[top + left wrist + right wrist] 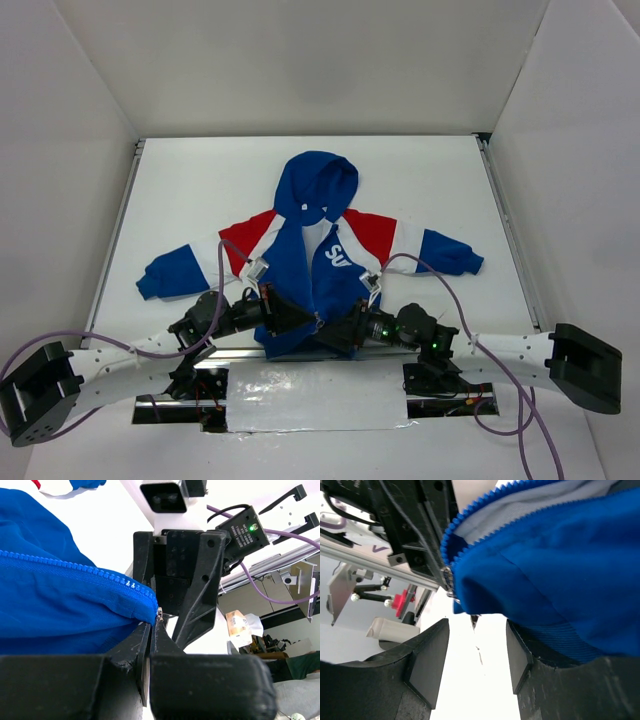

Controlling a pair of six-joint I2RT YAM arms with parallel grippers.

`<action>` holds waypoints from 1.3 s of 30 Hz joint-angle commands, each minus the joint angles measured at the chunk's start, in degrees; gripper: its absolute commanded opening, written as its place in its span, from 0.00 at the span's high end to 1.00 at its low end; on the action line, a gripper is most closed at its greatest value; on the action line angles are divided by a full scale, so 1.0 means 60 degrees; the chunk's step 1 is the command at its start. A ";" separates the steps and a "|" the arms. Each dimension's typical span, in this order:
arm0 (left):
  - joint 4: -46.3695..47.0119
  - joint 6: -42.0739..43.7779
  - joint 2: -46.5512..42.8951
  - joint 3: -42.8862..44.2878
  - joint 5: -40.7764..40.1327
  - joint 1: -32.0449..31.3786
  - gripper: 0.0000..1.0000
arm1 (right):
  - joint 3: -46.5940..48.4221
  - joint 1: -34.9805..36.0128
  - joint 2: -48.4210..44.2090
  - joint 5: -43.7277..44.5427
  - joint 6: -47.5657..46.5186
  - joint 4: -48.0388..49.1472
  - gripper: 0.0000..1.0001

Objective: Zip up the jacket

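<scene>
Pinching the bottom edge of the jacket (335, 255) is the job of my left claw (150, 630). Its two fingers are pressed together, and the blue cloth goes in between them, right where the zipper (75, 566) ends. A little metal bit (160, 613) sits at that end. My right claw (476, 645) is partly open. I can see the white table (480, 690) between its fingers. The other blue edge of the jacket lies over one of those fingers, but nothing is squeezed there. The jacket lies spread on the table, with its bottom front edge lifted, close to my arms. Its hood (318, 180) points away from me and its sleeves (170, 272) stick out to both sides. The front is open in a long V. Both my claws meet at the bottom of that V, very near each other.
</scene>
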 commanded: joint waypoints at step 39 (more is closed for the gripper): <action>0.0911 0.0070 0.0313 0.0225 0.0474 -0.0048 1.00 | 0.0367 -0.0329 -0.0925 -0.0356 -0.0591 -0.0259 0.51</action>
